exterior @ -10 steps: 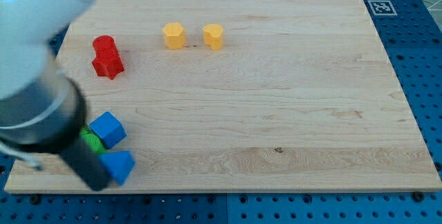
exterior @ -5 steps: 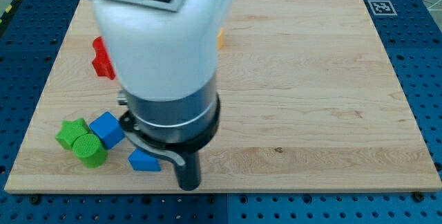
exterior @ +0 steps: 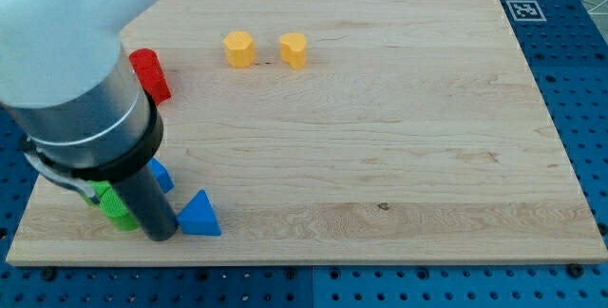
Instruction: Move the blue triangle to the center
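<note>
The blue triangle (exterior: 200,215) lies near the board's bottom edge at the view's lower left. My tip (exterior: 160,236) rests on the board just left of the triangle, touching or almost touching its left side. The arm's bulky white and dark body fills the view's upper left and hides part of the board there.
A blue cube (exterior: 160,175) peeks out just above the triangle, half hidden by the rod. Green blocks (exterior: 115,206) sit left of the rod. Red blocks (exterior: 149,72) lie at the upper left. Two yellow blocks (exterior: 238,48) (exterior: 293,49) stand near the top.
My tip swung from the triangle's left to its right and has come back to its left. The blue triangle turned and shifted slightly right. The arm now hides most of the green blocks.
</note>
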### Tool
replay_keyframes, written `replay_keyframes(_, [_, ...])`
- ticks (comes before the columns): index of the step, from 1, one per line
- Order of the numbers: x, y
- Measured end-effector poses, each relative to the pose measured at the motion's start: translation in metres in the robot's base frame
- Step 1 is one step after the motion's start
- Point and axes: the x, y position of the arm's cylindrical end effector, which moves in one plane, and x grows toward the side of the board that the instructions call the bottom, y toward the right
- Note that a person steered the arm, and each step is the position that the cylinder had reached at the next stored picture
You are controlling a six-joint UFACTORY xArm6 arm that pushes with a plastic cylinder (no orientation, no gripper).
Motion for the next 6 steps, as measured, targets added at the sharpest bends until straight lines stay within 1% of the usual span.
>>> replay_keyframes(1, [-0.005, 0.000])
replay_keyframes(2, [0.019, 0.000])
replay_keyframes(3, [0.025, 0.008])
replay_keyframes(4, [0.025, 0.051])
replay_keyframes(5, [0.025, 0.065])
replay_keyframes(6, [0.025, 0.045])
